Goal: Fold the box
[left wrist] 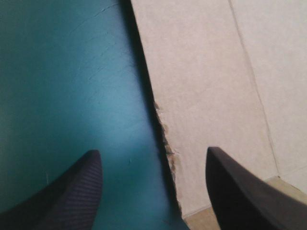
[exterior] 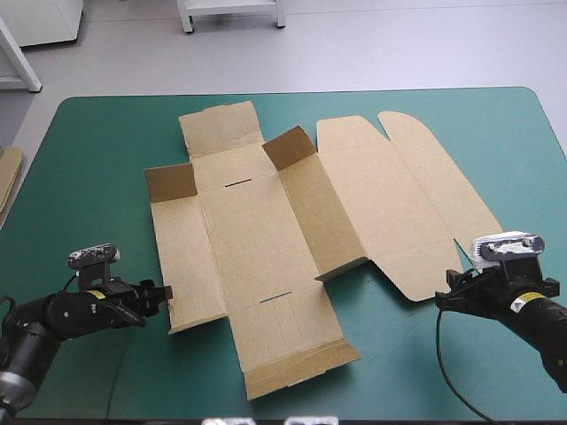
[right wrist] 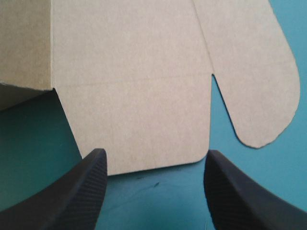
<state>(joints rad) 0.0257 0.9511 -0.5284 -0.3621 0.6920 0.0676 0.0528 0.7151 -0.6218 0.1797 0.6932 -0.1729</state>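
The box [exterior: 266, 239], a cut sheet of brown board, lies opened out on the middle of the teal-green table cover [exterior: 89, 150], its lid panels reaching toward the right far corner. Most panels rest flat. Two short corner flaps [exterior: 171, 181] on the far side stand up, and the long panel beside the lid is tilted off the cover. In the high view the left gripper [exterior: 164, 299] sits low at the sheet's left edge, close to its near corner. The left wrist view shows the left gripper's [left wrist: 152, 152] black fingers spread apart. One finger [left wrist: 76, 191] is over bare cover and the other [left wrist: 240, 191] over the board [left wrist: 216, 96], whose frayed edge runs between them. Whether either finger touches the board cannot be told. The right gripper [exterior: 446, 297] is just beside the small near flap of the lid, at the sheet's right near side. In the right wrist view its [right wrist: 156, 152] fingers also stand wide apart and hold nothing. That flap's round-cornered edge [right wrist: 134, 96] lies just ahead of them, and the lid's long round-ended tab [right wrist: 259, 86] lies beside it. An edge of more board [exterior: 9, 173] shows at the table's left edge.
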